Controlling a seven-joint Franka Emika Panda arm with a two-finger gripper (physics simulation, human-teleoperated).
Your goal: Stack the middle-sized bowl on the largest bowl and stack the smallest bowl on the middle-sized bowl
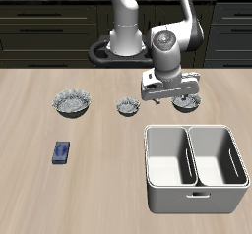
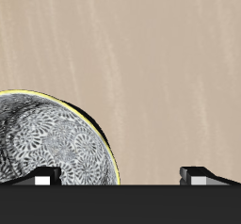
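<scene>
Three grey-white speckled bowls with smooth rims stand in a row across the table. The largest bowl (image 1: 72, 102) is at one end and the smallest bowl (image 1: 128, 106) is in the middle. The middle-sized bowl (image 1: 186, 103) is at the other end, partly hidden behind my gripper (image 1: 169, 92). The gripper hangs open and empty just above the table between the smallest and middle-sized bowls, closer to the middle-sized one. In the wrist view the middle-sized bowl (image 2: 52, 143) shows its patterned inside beside one fingertip (image 2: 42, 179). The gripper (image 2: 122, 178) holds nothing.
A white two-compartment bin (image 1: 194, 194) stands near the table's front edge, in front of the middle-sized bowl. A small dark blue flat object (image 1: 62, 152) lies in front of the largest bowl. The robot's base (image 1: 126, 41) is at the back.
</scene>
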